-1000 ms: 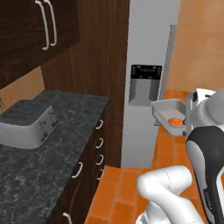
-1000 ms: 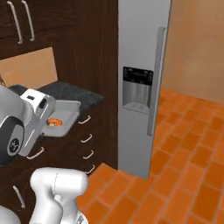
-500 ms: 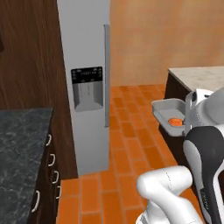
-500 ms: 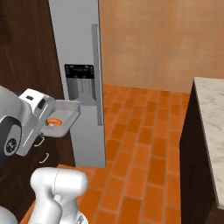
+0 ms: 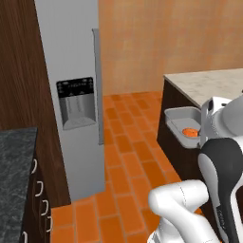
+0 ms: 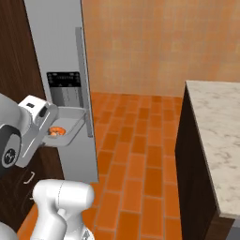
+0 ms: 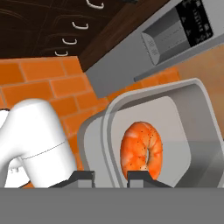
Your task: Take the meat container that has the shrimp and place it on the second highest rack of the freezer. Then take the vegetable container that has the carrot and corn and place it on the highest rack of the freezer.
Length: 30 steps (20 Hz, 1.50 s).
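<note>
Meat container with shrimp, carried in the air.
The folded arm holds it level; fingers are closed on its rim, beside the open freezer.

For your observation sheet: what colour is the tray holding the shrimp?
Light grey; the tray around the shrimp shows best in the hand view.

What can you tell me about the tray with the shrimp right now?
The tray is a shallow grey container with rounded corners, a raised rim and a flat pale floor, plastic by its look. One curled orange-red shrimp lies in it, much smaller than the tray. It is held roughly level in the air above the orange brick floor, the gripper clamped on its near rim. From the base views it hangs in front of the arm, with the freezer beyond it, door open.
</note>
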### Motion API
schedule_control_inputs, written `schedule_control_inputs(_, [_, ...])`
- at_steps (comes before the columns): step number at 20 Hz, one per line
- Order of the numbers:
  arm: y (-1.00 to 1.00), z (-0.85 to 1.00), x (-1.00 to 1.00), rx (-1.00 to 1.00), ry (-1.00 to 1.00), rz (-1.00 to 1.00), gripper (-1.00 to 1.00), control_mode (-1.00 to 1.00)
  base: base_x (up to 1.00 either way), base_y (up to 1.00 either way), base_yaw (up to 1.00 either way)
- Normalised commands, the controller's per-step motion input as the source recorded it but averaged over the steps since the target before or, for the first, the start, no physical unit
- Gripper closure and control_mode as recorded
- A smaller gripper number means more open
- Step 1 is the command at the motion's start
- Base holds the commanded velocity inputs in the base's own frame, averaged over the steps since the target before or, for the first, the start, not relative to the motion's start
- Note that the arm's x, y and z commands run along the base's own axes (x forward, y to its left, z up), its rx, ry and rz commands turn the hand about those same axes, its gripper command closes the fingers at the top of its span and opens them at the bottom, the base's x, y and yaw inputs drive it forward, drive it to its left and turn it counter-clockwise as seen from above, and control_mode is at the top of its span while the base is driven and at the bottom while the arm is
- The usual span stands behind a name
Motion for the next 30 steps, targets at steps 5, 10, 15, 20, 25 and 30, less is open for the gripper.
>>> schedule_control_inputs(5, [0.00,0.00,0.00,0.00,0.00,0.00,1.00,1.00,0.53,-0.59,-0.02])
schedule_control_inputs(10, [0.00,0.00,0.00,0.00,0.00,0.00,1.00,1.00,0.68,-0.43,-0.02])
schedule_control_inputs(15, [0.00,0.00,0.00,0.00,0.00,0.00,1.00,1.00,0.89,-0.22,-0.05])
schedule_control_inputs(20, [0.00,0.00,0.00,0.00,0.00,0.00,1.00,1.00,1.00,-0.39,-0.04])
schedule_control_inputs(25, [0.00,0.00,0.00,0.00,0.00,0.00,1.00,1.00,0.94,-0.32,-0.01])
schedule_control_inputs(30, [0.00,0.00,0.00,0.00,0.00,0.00,1.00,1.00,0.98,-0.13,0.00])
